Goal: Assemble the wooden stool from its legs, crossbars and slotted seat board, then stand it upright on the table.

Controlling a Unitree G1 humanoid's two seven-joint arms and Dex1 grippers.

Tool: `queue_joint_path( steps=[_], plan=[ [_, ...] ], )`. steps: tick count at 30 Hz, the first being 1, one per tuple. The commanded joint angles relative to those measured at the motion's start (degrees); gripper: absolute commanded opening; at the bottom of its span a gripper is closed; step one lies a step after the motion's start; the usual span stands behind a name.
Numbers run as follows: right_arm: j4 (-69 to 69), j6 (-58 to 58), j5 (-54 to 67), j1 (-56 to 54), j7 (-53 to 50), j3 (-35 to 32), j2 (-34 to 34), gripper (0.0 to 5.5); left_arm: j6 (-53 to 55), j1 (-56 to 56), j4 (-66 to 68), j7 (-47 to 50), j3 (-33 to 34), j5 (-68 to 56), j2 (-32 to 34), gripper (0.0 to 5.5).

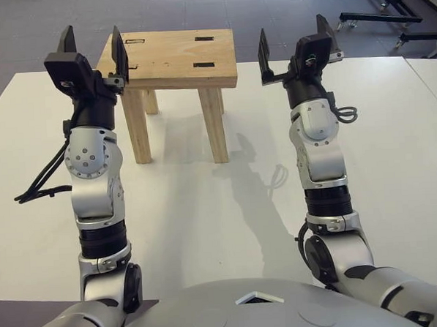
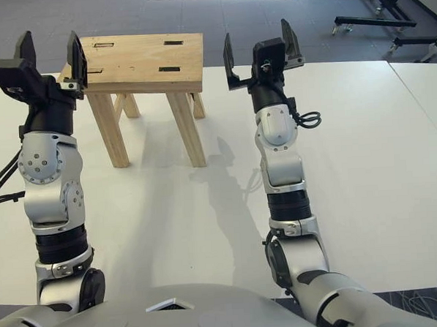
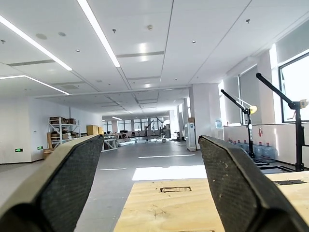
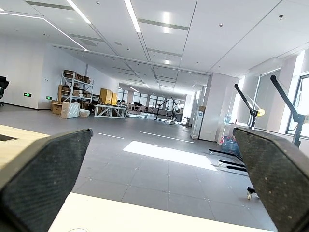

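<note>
The wooden stool (image 1: 173, 63) stands upright on the white table (image 1: 207, 223), at the far middle, its slotted seat board (image 2: 143, 61) on top and pale legs (image 1: 213, 123) below. My left gripper (image 1: 93, 47) is raised and open just left of the seat's left edge, holding nothing. My right gripper (image 1: 296, 41) is also raised and open, a short way right of the seat. The seat board (image 3: 203, 208) appears between the left fingers (image 3: 241, 188) in the left wrist view. Nothing lies between the right fingers (image 4: 43, 169) in the right wrist view.
A black cable (image 1: 40, 184) trails off the left arm onto the table. Wheeled black frames (image 1: 375, 12) stand on the grey floor beyond the table's far right. A second white table (image 1: 434, 75) adjoins on the right.
</note>
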Motion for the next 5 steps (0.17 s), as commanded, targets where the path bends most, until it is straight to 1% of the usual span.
queue_joint_path(
  steps=[1, 5],
  plan=[
    [1.0, -0.3, 1.1, -1.4, 0.5, -1.1, -0.5, 5.36, 0.7, 0.0, -0.8, -1.1, -0.5, 0.2, 1.1, 3.6],
    [0.8, -4.4, 1.5, -1.7, -0.8, -1.8, 0.6, 5.36, -2.9, 0.7, -1.4, -2.0, -0.6, 0.6, 1.2, 3.6]
  ],
)
